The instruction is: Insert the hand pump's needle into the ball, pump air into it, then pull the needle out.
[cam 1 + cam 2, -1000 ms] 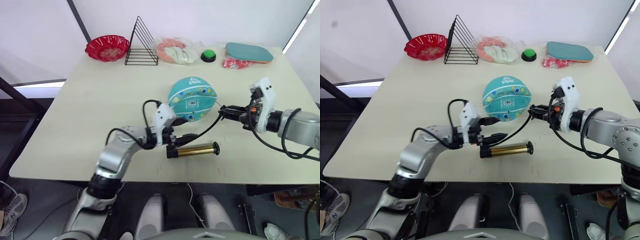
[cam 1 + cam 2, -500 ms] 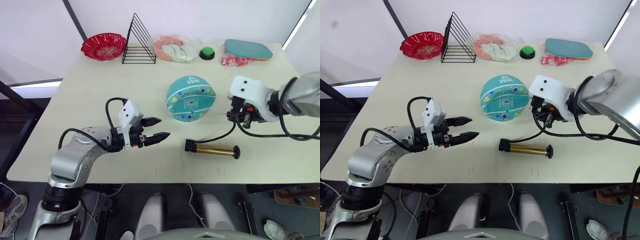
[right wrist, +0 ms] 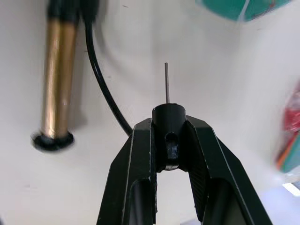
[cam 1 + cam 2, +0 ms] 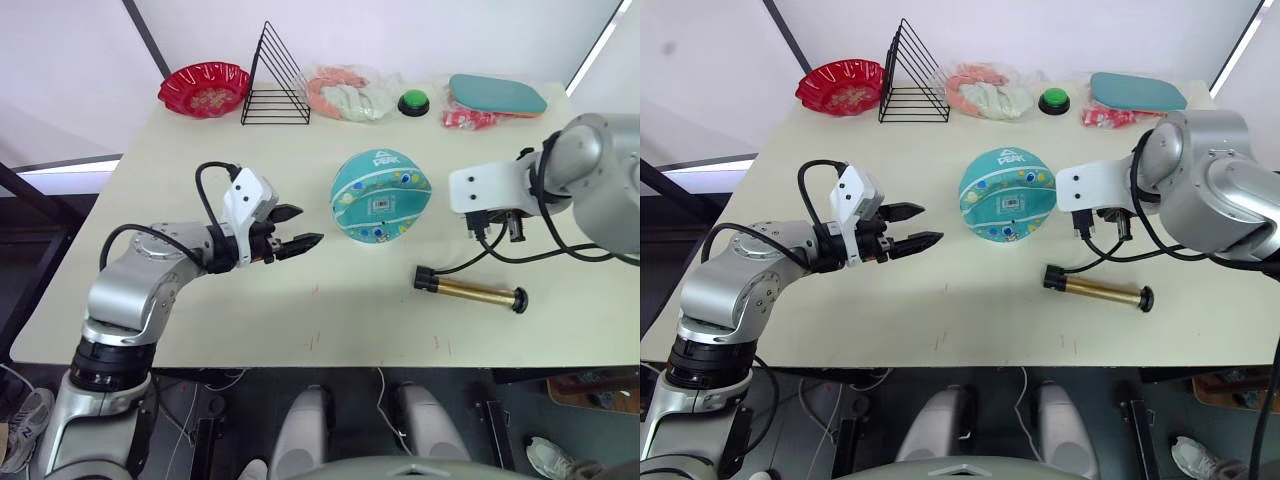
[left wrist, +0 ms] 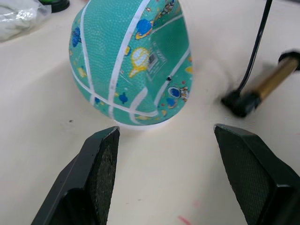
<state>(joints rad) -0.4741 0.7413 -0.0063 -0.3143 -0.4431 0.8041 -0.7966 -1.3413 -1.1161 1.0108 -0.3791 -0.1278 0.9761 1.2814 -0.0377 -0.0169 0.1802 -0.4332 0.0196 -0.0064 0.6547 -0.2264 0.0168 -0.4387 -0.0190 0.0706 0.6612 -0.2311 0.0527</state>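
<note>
On the table [image 4: 180, 170], the ball [image 4: 381, 196] sits near the middle, with the left gripper [image 4: 297, 228] just to its left, its 2 black fingers spread apart and empty. To the ball's right, the right gripper [image 3: 168, 133] pinches the black fitting of the needle [image 3: 166, 82], whose thin pin points free above the tabletop, apart from the ball. Near the front edge lies the hand pump [image 4: 470, 291], its black hose curving up to the right gripper.
</note>
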